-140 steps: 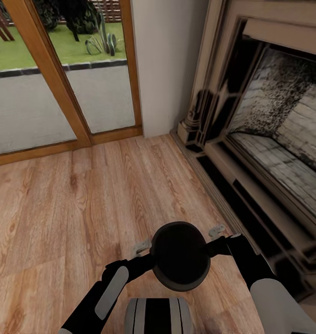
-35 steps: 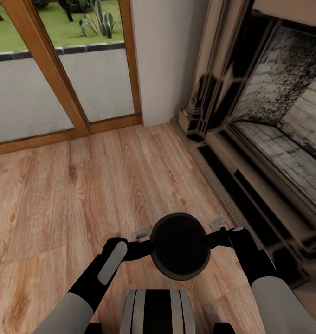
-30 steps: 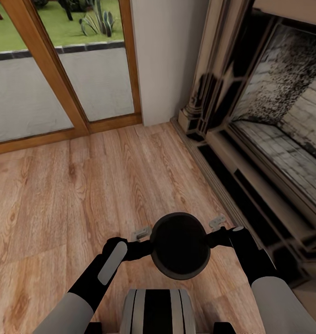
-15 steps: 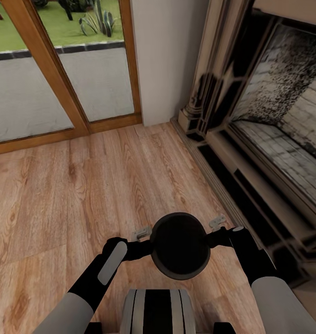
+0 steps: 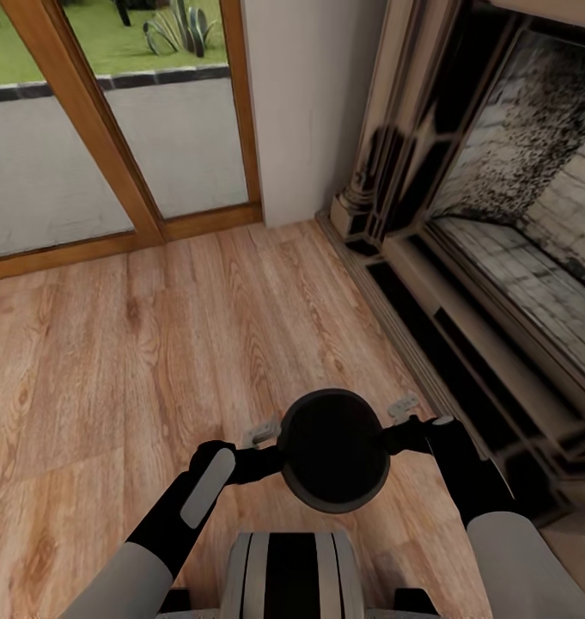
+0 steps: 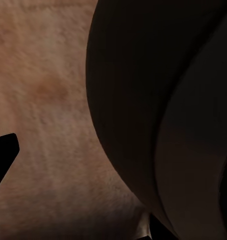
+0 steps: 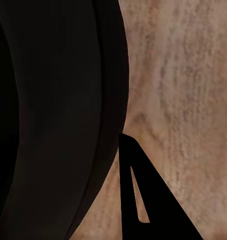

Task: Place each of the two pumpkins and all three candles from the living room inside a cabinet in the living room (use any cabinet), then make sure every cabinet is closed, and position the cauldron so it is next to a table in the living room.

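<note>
Black and round-bellied, the cauldron (image 5: pixel 333 450) sits low in the head view, carried just in front of the robot's trunk between the two arms. The left gripper (image 5: pixel 259 434) meets its rim on one side and the right gripper (image 5: pixel 402 407) on the other, each with a pale fingertip showing beside the pot; whether the fingers pinch the rim or only press against the belly cannot be told from here. Below lies plank wood floor (image 5: pixel 155 344), with the fireplace (image 5: pixel 498 241) close on the right and a glazed door (image 5: pixel 112 129) ahead.

In the left wrist view the cauldron's dark wall (image 6: pixel 158 100) bulges close against the camera over blurred floor, one black finger (image 6: pixel 3 155) standing apart from it, so the jaw looks open.

In the right wrist view the pot's side (image 7: pixel 53 115) looms likewise, with a dark finger (image 7: pixel 143 200) just beside it, apparently outside the wall.

The step appears to be carrying the cauldron. It is best done by keeping both arms level and pressing evenly, turning the base slowly away from the fireplace so the pot neither tips nor slips.
</note>
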